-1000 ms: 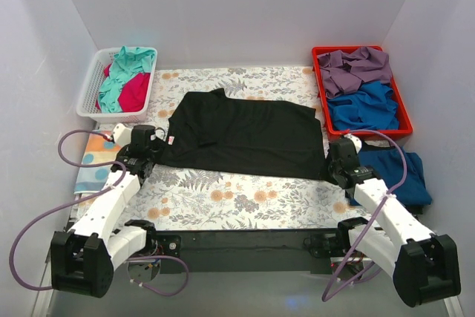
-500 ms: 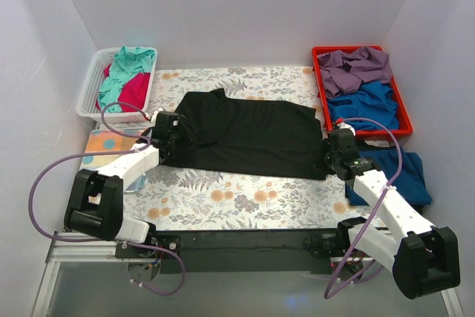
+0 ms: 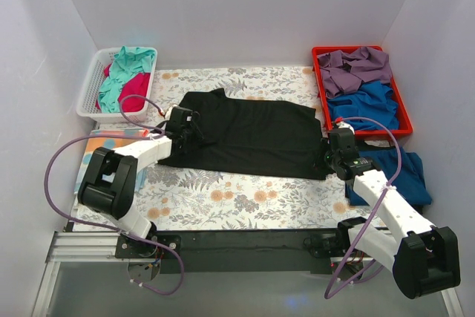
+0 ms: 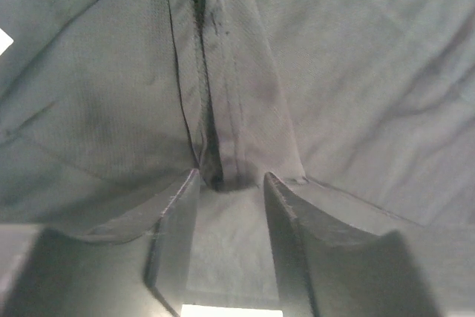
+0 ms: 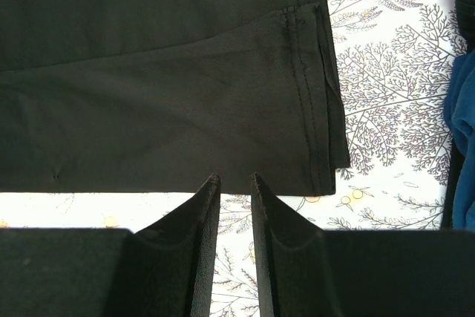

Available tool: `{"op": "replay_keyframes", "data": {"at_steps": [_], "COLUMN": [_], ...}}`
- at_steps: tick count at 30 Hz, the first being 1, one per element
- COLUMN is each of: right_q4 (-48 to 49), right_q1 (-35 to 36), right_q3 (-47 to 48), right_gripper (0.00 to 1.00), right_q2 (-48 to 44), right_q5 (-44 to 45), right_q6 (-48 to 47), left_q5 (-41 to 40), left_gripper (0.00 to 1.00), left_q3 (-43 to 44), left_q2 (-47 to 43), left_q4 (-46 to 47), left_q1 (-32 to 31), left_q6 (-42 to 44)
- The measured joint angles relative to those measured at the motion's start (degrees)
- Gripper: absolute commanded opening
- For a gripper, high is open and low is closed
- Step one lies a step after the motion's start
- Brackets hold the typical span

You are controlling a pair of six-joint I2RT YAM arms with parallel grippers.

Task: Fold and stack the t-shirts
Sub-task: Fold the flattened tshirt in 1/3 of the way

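Observation:
The large black t-shirt (image 3: 245,135) lies spread flat on the floral sheet in the middle. My left gripper (image 3: 185,121) is low over its left part; in the left wrist view (image 4: 230,177) the jaws stand open, with a raised seam fold of the black cloth (image 4: 215,109) just ahead of the tips. My right gripper (image 3: 332,155) is at the shirt's near right corner; in the right wrist view (image 5: 234,177) the jaws are narrowly open, tips at the shirt's hem edge (image 5: 223,161), floral sheet showing between them. A dark blue t-shirt (image 3: 404,172) lies at the right.
A white basket (image 3: 89,94) at the back left holds teal and magenta t-shirts. A red bin (image 3: 320,79) at the back right holds purple and blue clothes. A pale dotted cloth (image 3: 90,155) lies at the left edge. White walls enclose the table.
My left arm has swung from the shirt's left edge to the right and farther back, onto the shirt. My right gripper moved slightly farther, up to the hem.

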Motion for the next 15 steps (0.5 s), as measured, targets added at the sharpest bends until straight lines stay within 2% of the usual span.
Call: {"op": "replay_keyframes", "data": {"at_steps": [2,3,5,6,7,15], "right_q4": [0.0,0.0,0.0,0.0,0.0,0.33], "right_q1": [0.0,0.0,0.0,0.0,0.0,0.0], "right_q3": [0.0,0.0,0.0,0.0,0.0,-0.42], "right_gripper": [0.29,0.29,0.29,0.29,0.29,0.29], "right_q2": [0.0,0.0,0.0,0.0,0.0,0.0], "right_q5": [0.0,0.02,0.02,0.04,0.04,0.04], "right_q6": [-0.07,-0.11,-0.13,-0.13,-0.15,-0.15], "left_q5": [-0.07,-0.11,-0.11,-0.11,-0.09,-0.15], "left_gripper": [0.31,0.23,0.17,0.06,0.02,0.0], "left_q3": [0.87,1.2,2.38,2.89,3.32,6.03], "left_q2": [1.86,2.56,4.59,5.38,5.97,6.64], "left_q4": [0.02,0.02,0.02,0.0,0.0,-0.07], "left_q1": [-0.09,-0.11,-0.11,-0.11,-0.13,-0.76], "left_q6": [-0.07,-0.17,-0.15,-0.11,-0.11,0.28]}}
